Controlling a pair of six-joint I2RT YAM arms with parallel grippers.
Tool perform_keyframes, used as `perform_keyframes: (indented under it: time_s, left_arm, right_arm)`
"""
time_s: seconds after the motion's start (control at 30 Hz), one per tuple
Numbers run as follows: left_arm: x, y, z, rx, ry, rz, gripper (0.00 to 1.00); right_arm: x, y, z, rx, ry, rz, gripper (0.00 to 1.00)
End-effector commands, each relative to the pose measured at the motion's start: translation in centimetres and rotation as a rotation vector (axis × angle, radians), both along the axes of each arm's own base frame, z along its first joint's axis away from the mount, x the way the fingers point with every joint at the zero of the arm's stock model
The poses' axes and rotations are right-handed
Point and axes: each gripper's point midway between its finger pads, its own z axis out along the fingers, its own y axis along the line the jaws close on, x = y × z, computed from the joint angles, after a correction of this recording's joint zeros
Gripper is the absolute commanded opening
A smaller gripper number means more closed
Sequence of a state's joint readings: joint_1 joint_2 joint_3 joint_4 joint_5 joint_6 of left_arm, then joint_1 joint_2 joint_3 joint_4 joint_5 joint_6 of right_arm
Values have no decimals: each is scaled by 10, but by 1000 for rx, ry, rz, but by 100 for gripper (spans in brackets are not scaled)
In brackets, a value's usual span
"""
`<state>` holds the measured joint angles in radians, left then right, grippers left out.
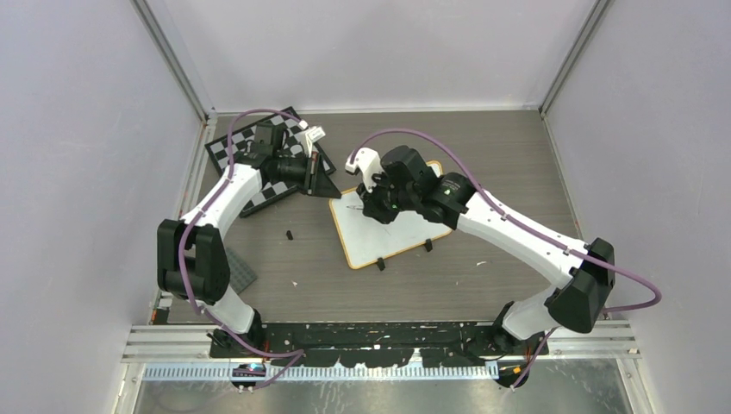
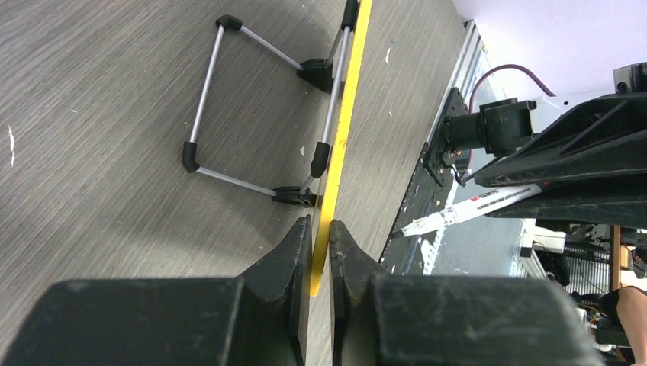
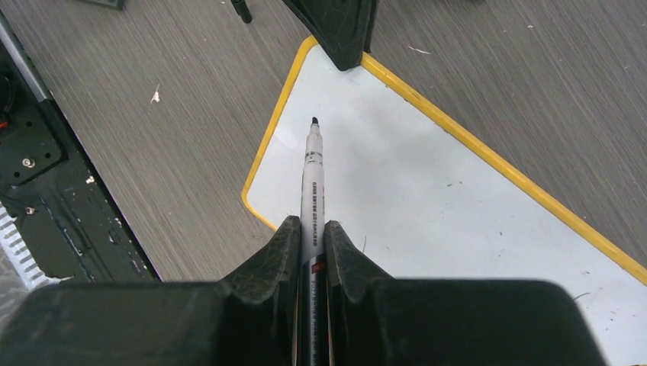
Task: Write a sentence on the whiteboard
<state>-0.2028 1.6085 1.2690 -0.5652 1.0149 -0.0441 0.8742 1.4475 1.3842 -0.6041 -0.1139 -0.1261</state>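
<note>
The right claw (image 3: pixel 311 236) fills the bottom of its wrist view, its two fingers pressed together on the barrel of a marker (image 3: pixel 313 175) that sticks straight out ahead, uncapped, dark tip forward.

The grey wood-grain table (image 1: pixel 483 155) is walled on the left, far and right sides, with a black rail along the near edge. Bare table lies to the right of the whiteboard (image 1: pixel 388 237) and between it and the rail. The left side is more crowded, with a chessboard (image 1: pixel 226 148) in the far-left corner and a dark grey plate (image 1: pixel 240 269) near the left arm's elbow.

The whiteboard sits near the middle of the table, turned at an angle, its yellow rim showing all round. The marker tip is over the white surface close to the board's left corner, just inside the rim. Whether it touches cannot be told.

The left claw (image 2: pixel 320 236) is clamped on the board's rim at the far-left edge, one finger on each face. A wire stand (image 2: pixel 205 88) shows at that edge.

Two black clips (image 1: pixel 379 264) sit on the board's near edge, and a small black piece (image 1: pixel 289 234) lies loose to its left.
</note>
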Motion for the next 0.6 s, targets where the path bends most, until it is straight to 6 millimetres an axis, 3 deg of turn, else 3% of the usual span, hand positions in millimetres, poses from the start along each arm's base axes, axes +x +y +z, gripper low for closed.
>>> perform_keyframes:
  time_s: [0.0,0.57]
  left_arm:
    - [-4,-1,4,-8,-18,-7,4]
    - [-4,0,5,-1,-36,-9,0]
  right_arm:
    - [8,18,23,55,-60,6,0]
    - [20,34,21,40,-74,-28,0]
